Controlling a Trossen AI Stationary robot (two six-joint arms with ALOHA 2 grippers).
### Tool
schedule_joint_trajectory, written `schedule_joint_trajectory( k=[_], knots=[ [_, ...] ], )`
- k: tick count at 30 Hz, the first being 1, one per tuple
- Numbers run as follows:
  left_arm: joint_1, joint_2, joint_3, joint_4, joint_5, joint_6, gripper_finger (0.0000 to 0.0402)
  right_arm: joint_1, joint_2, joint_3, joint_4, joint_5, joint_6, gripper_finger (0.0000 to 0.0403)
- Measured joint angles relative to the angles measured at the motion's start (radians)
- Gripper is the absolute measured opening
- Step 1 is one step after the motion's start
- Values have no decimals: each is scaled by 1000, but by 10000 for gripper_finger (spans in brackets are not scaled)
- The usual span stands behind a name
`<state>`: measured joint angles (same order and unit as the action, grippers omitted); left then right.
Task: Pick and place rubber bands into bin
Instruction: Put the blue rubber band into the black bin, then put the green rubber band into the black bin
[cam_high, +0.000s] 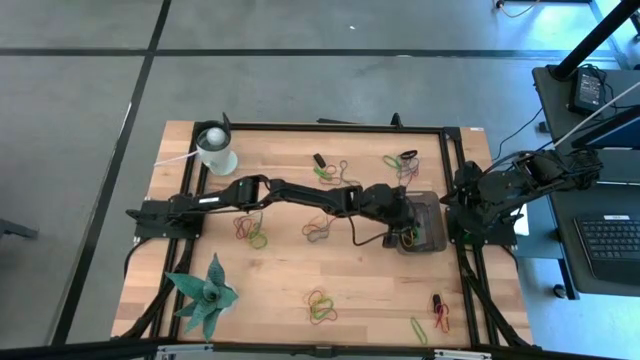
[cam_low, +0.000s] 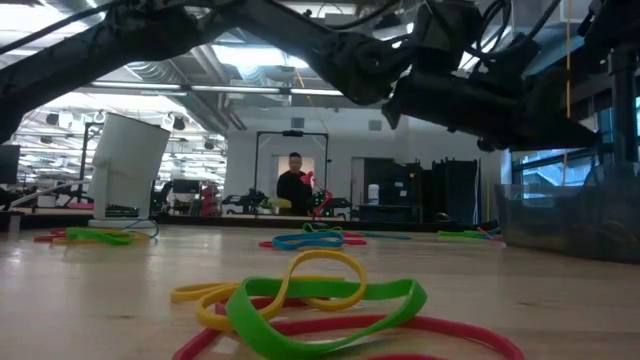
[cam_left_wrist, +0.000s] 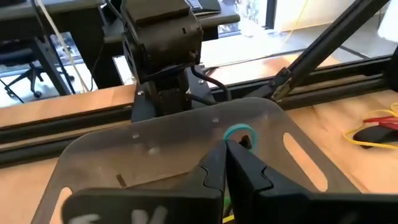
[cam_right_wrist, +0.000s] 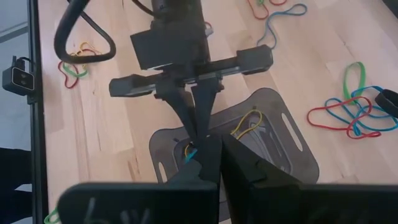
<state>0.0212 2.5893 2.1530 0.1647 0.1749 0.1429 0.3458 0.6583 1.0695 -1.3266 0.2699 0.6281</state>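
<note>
Pale wooden planks make up the tabletop (cam_high: 300, 270), framed by black rails, with grey floor around it. Toward three o'clock on the table sits the small dark grey rectangular bin (cam_high: 432, 208) with low walls and rounded corners. Thin coloured rubber bands (cam_high: 320, 306) lie scattered in little clusters: red, green and yellow loops near six o'clock, more near nine o'clock beside the left arm, others toward twelve o'clock, and a few at five o'clock. At least one yellow loop already lies inside the bin.

From nine o'clock the left arm stretches across to the bin, and the left gripper (cam_left_wrist: 229, 144) hangs over the bin's inside with its fingers pressed together, pinching a small teal rubber band (cam_left_wrist: 239, 133) at the tips. At three o'clock, just past the bin's outer edge, the right gripper (cam_right_wrist: 210, 146) points down toward the bin, its fingers closed with nothing visibly between them.

A white round cup (cam_high: 215, 150) stands at eleven o'clock, and a green spiky plant (cam_high: 205, 293) at seven o'clock.
</note>
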Motion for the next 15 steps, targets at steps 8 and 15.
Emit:
schedule_joint_trajectory(
  k=[8,15],
  knots=[
    [0,0,1,-142,-29,-25,54,0,0,0,0,0,0,12],
    [1,0,0,-159,-50,-95,109,0,0,0,0,0,0,12]
  ],
)
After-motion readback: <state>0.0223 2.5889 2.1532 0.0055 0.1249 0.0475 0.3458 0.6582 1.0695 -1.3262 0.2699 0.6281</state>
